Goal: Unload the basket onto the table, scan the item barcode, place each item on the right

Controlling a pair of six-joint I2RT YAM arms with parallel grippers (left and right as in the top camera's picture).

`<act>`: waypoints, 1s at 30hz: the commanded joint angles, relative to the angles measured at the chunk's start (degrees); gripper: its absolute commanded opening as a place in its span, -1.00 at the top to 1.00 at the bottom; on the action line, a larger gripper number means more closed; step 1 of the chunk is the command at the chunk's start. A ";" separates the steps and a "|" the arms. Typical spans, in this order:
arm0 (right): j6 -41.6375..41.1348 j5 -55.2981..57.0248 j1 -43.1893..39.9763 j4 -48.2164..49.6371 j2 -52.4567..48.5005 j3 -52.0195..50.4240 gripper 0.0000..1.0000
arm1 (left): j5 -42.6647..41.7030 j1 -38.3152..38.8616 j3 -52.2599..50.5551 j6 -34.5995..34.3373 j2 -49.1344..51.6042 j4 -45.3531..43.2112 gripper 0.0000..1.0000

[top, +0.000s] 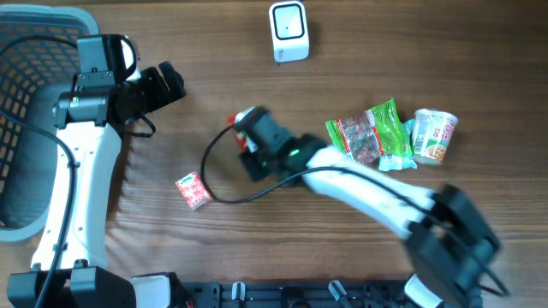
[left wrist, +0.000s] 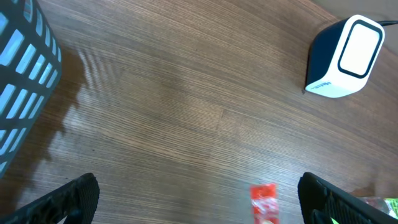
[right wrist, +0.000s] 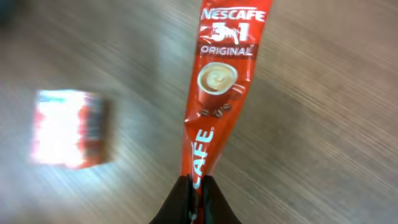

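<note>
My right gripper [right wrist: 196, 198] is shut on the lower end of a red Nescafe 3-in-1 stick sachet [right wrist: 221, 81], which stands out beyond the fingertips above the wooden table. From overhead that gripper [top: 246, 130] hangs over the table's middle, with the sachet's red tip [top: 232, 120] showing at its left. The white barcode scanner [top: 288, 32] stands at the far edge; it also shows at the left wrist view's upper right, scanner [left wrist: 345, 56]. My left gripper [left wrist: 199, 200] is open and holds nothing, above bare wood. Overhead, it [top: 164, 85] is beside the basket.
A small red packet [top: 193, 190] lies on the table at front left. Green and red snack packets [top: 370, 133] and a cup of noodles [top: 435, 135] lie at the right. A dark plastic basket [top: 26, 128] fills the left edge.
</note>
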State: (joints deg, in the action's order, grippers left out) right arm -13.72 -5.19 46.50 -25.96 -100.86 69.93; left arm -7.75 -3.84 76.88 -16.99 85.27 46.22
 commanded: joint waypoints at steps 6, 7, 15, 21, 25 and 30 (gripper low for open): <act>8.92 -77.02 -25.66 -1.81 6.10 -0.11 0.91 | 0.15 -0.42 0.33 0.72 -0.42 -0.17 -1.00; 10.71 -85.11 -29.11 -1.68 6.10 -0.11 0.91 | 0.15 -0.42 0.33 0.72 -0.42 -0.15 -1.00; 4.72 -87.78 -35.47 -0.24 6.10 -0.09 0.91 | 0.15 -0.42 0.33 0.74 -0.42 -0.15 -1.00; 4.66 -70.82 -32.11 -3.82 6.10 -0.55 0.91 | 0.15 -0.42 0.33 0.72 -0.42 -0.17 -1.00; 0.59 -34.56 -22.56 -4.46 5.73 -2.99 0.91 | 0.15 -0.42 0.33 0.72 -0.42 -0.15 -1.00; -0.48 6.36 -7.43 -3.87 2.51 -3.30 0.91 | 0.15 -0.42 0.33 0.72 -0.42 -0.15 -1.00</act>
State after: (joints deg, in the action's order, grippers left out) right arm -12.67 -32.42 31.75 -30.46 -96.05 67.09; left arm -7.73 -3.84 76.88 -16.99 85.27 46.19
